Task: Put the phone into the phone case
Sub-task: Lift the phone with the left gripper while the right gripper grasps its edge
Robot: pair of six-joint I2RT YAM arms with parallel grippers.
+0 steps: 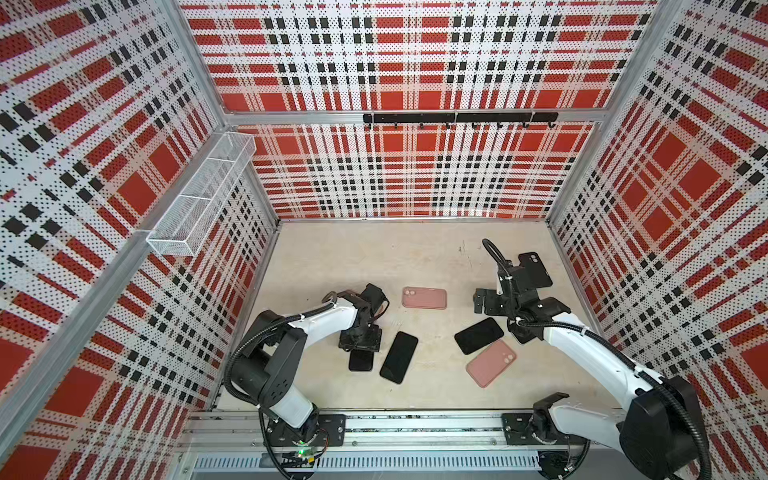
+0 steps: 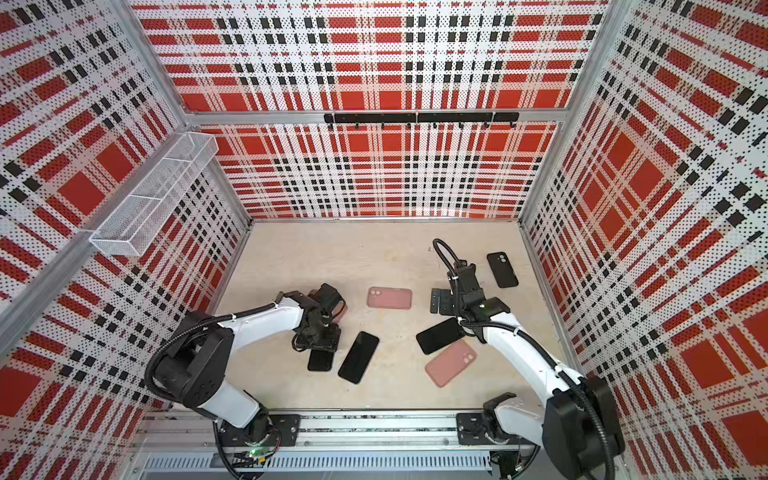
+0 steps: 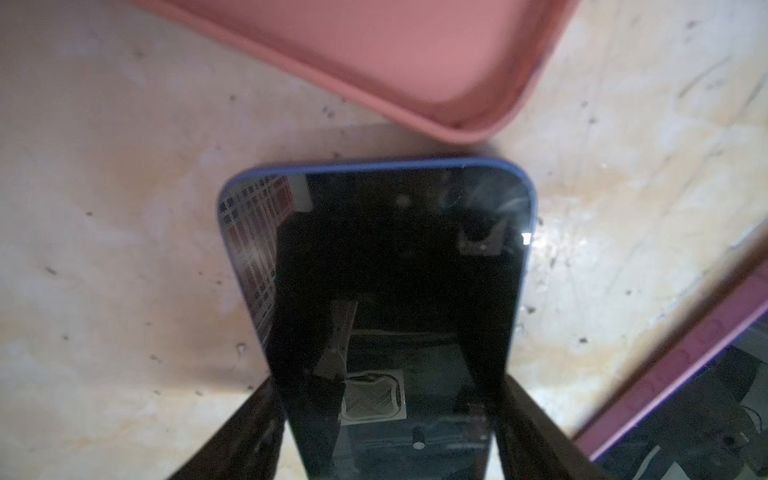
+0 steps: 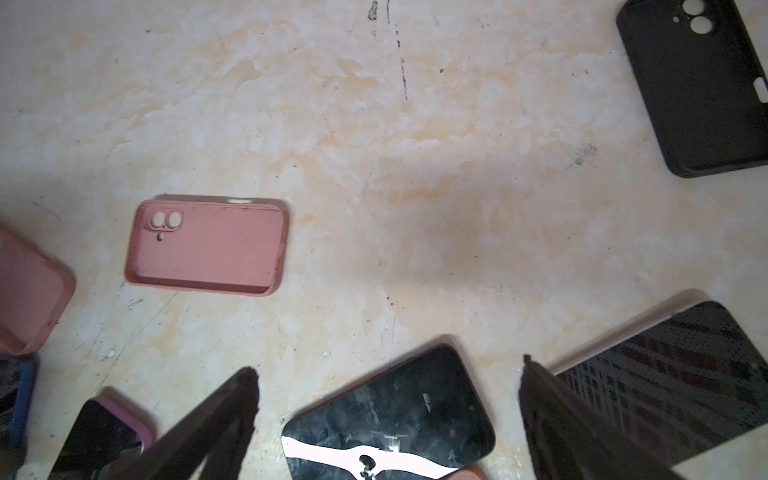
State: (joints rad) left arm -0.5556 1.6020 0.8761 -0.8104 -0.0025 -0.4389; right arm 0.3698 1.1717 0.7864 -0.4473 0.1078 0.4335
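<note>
Progress is early: no phone is seen seated in any case. The left pincer (image 1: 360, 347) stands low over a flat, dark-screened, blue-edged phone (image 3: 374, 270), which lies screen up on the pale mottled desk (image 1: 353, 257). In the left wrist view the pincer's two dark fingers (image 3: 528, 436) flank the phone's long edges and sit close against them. Whether they press on it I cannot tell, and the phone does not appear lifted. A salmon-pink soft phone case (image 3: 374, 54) lies just beyond the phone's short end, apart from it, and its raised rim suggests the open side is up. A dark phone with a purple edge (image 1: 399, 357) lies just beside the first phone. The right pincer (image 4: 388, 368) hangs with its jaws spread wide and holds nothing; it is above a glossy black phone (image 4: 390, 415). A second pink case (image 4: 208, 245) lies mid-desk, open side up and empty. A third pink case (image 1: 491, 363) lies just beside the glossy black phone, and whether it holds anything I cannot tell. A matt black case (image 4: 698, 83) lies empty towards the far right. In my judgement the whole task remains: grip the blue-edged phone, lift it, carry it over an open case, line up the corners and press it home.
</note>
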